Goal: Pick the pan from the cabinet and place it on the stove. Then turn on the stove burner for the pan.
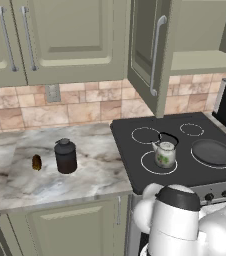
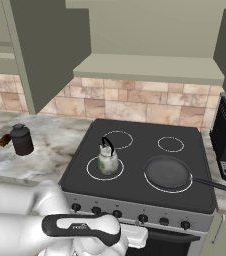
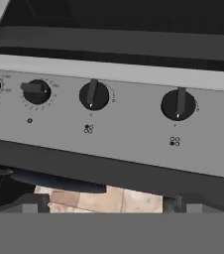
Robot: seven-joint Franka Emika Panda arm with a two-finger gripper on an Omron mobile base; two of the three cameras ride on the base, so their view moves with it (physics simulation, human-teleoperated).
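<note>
Stove [image 2: 135, 150]: pan [image 2: 167, 172] on big ring; hand cam: knobs [image 3: 93, 94]; gripper [image 3: 104, 204] fingers apart.

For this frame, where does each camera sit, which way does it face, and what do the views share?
Left base view: behind the arm's left, looking down at the stove and counter; white arm lower right.
Right base view: behind the arm's right, same stove, open cabinet above; arm lower left.
Hand view: low, facing the stove's knobs; open gripper at the bottom.
Both base views share the pan and kettle.
</note>
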